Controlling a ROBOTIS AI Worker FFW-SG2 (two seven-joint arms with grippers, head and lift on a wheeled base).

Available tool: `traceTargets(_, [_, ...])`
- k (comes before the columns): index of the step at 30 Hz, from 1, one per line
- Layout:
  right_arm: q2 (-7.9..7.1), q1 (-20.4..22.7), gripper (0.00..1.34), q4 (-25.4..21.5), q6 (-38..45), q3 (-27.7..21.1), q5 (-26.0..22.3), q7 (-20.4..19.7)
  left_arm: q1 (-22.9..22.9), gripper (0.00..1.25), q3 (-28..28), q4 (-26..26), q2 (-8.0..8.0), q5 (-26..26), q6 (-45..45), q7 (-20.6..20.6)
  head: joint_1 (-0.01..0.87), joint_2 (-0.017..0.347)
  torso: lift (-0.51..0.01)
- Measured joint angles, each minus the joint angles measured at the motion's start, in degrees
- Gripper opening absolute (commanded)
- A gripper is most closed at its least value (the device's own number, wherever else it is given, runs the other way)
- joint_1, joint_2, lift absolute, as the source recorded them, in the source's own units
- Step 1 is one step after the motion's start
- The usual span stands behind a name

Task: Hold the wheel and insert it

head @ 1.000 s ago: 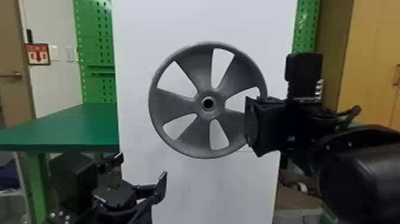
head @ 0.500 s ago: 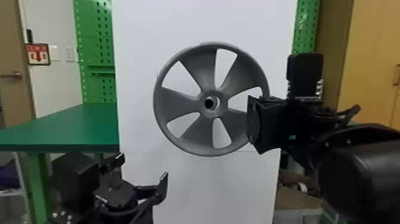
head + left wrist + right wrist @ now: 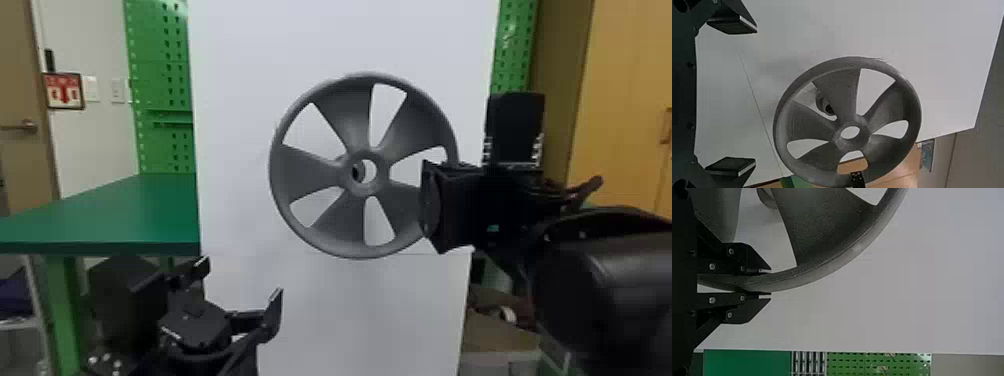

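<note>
White panel (image 3: 240, 60) behind; right claw (image 3: 770, 283) pinches round grey wheel (image 3: 310, 167) at four o'clock, likely sparing hub (image 3: 383, 172); left claw (image 3: 243, 275) spread, eight o'clock.

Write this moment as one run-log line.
right gripper: shut on wheel rim | wheel: not yet on peg | left gripper: open, empty

The wheel (image 3: 310, 172) is partly hiding the stub (image 3: 821, 103) behind it, the right gripper (image 3: 430, 202) is covering part of the wheel, and the head view is cropping the white board's (image 3: 232, 100) top edge.
</note>
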Motion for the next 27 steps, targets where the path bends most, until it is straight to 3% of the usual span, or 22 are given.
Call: traceTargets(27, [0.0,-2.9,0.17,8.8,-5.7,0.9,0.2,0.0,-0.2,1.15,0.0,0.1,-0.04,0.0,0.0,0.0,0.21,0.009,-0.442])
